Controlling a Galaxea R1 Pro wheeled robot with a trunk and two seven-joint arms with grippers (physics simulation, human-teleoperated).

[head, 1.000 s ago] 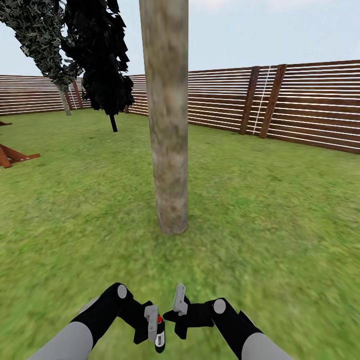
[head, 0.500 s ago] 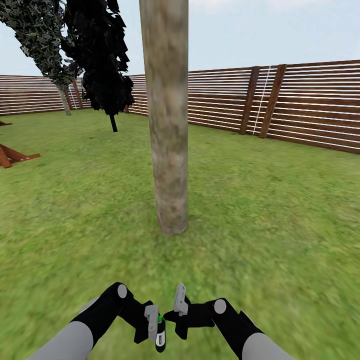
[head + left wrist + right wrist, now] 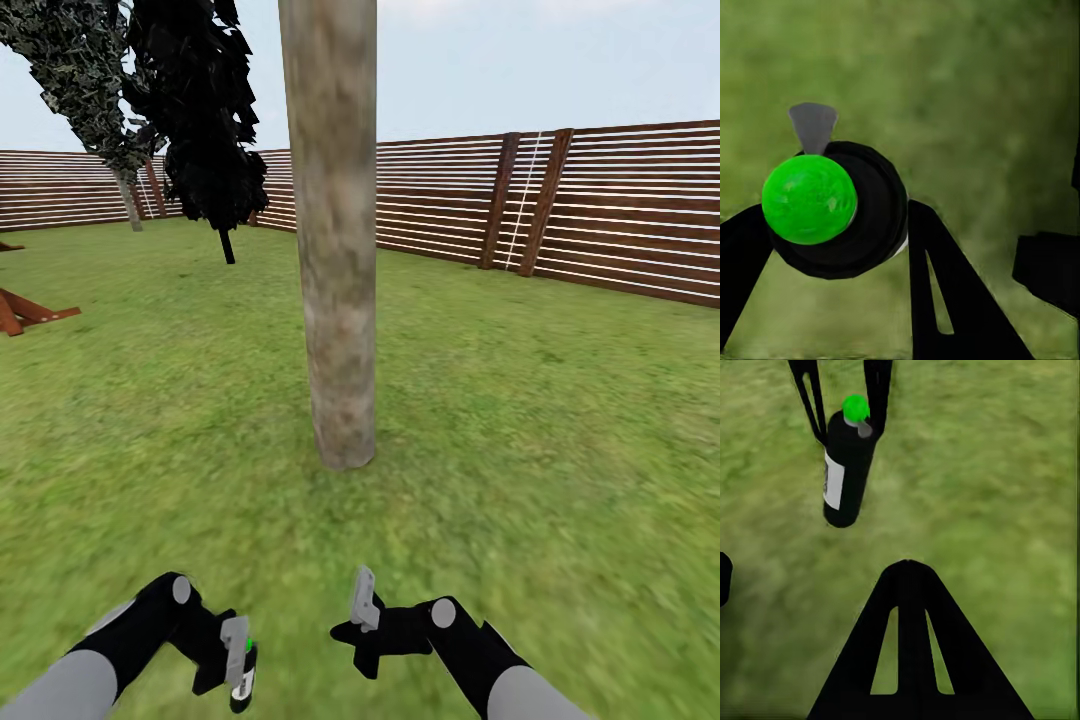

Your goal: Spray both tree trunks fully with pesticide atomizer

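Observation:
The pesticide atomizer [image 3: 244, 678] is a black bottle with a white label and a green cap [image 3: 810, 199]. My left gripper [image 3: 240, 655] is shut on it, low at the left over the grass floor [image 3: 560, 450]. The right wrist view shows the atomizer [image 3: 844, 472] upright between the left fingers [image 3: 879, 390]. My right gripper [image 3: 362, 598] is shut on nothing, to the right of the atomizer; its closed fingers [image 3: 907, 645] point at the grass. One thick mottled tree trunk [image 3: 338, 260] stands straight ahead, beyond both grippers. No pesticide shows on it.
A brown slat fence [image 3: 610, 215] runs along the back and right. Two thin-trunked dark trees [image 3: 200, 130] stand at the back left. A brown wooden frame [image 3: 30, 312] lies at the left edge. Open lawn surrounds the trunk.
My left arm has swung left and a little lower with the atomizer. The atomizer's cap turned from red to green. The right arm and the camera have stayed still.

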